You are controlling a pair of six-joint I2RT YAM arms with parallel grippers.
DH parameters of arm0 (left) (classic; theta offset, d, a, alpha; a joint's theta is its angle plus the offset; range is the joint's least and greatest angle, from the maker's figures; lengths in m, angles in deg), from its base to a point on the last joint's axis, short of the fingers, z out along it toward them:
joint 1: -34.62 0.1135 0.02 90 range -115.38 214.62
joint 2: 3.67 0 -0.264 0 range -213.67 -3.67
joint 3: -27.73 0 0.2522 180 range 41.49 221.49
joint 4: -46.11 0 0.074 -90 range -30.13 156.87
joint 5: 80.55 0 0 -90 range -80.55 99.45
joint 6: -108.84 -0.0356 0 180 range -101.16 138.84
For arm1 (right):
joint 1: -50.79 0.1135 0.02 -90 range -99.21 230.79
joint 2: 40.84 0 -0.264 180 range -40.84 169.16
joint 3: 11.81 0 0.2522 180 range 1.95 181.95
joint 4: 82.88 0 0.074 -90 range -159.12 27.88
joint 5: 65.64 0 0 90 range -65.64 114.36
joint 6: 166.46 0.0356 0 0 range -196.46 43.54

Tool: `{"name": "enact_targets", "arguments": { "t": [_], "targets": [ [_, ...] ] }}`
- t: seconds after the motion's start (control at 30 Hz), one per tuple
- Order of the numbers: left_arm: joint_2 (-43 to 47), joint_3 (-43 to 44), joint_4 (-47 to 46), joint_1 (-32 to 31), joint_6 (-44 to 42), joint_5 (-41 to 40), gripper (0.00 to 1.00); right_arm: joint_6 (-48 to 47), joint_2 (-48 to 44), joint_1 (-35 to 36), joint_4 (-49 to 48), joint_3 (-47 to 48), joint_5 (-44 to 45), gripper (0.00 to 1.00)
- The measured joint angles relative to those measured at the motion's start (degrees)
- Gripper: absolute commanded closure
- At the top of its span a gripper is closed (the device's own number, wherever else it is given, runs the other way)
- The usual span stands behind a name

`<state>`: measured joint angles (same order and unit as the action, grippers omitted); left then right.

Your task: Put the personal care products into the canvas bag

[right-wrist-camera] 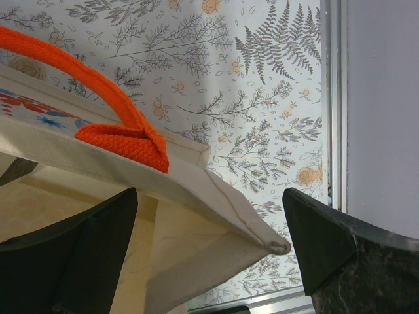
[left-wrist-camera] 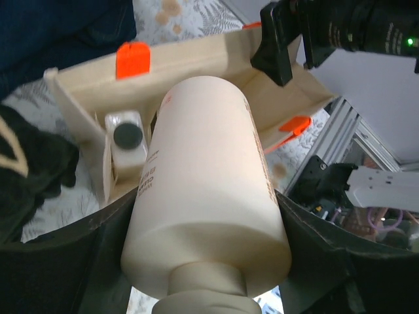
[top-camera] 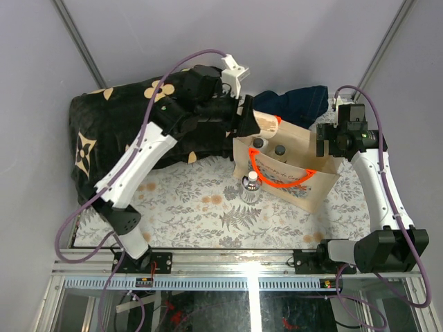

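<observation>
The left hand [top-camera: 248, 119] is pinching a beige container [left-wrist-camera: 206, 196] by its sides, holding it tilted over the far left rim of the canvas bag [top-camera: 304, 188]. The right hand [top-camera: 322, 140] is spread wide, with one finger on either side of the bag's right corner, beside an orange handle [right-wrist-camera: 98, 85].

Two dark-capped bottles [top-camera: 258, 143] [top-camera: 280, 149] stand upright inside the bag. A clear white-capped bottle [top-camera: 250, 188] stands on the tabletop [top-camera: 187, 207], just beside the bag's near left side.

The tabletop has a pale cover printed with grey ferns and small orange blossoms. A black blanket [top-camera: 104, 131] with cream flower motifs is heaped at the far left. A dark navy cloth [top-camera: 304, 100] lies behind the bag. A metal rail [top-camera: 228, 259] runs along the near edge, and plain pale grey walls [top-camera: 208, 34] close in the far side.
</observation>
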<state>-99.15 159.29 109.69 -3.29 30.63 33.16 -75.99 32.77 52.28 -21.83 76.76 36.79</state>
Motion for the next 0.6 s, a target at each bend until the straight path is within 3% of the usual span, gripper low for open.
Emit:
{"name": "enact_targets", "arguments": {
  "t": [0.27, 0.6],
  "targets": [
    [-12.1, 5.3, -4.5, -3.6, -3.2, -0.2, 1.00, 0.0, 0.0, 0.0, 0.0, 0.0, 0.0, 0.00],
    [-21.2, 7.2, -5.0, -10.1, -5.7, -1.4, 1.00, 0.0, -0.3, 0.0, 0.0, -0.1, 0.2, 0.00]
  ]
}}
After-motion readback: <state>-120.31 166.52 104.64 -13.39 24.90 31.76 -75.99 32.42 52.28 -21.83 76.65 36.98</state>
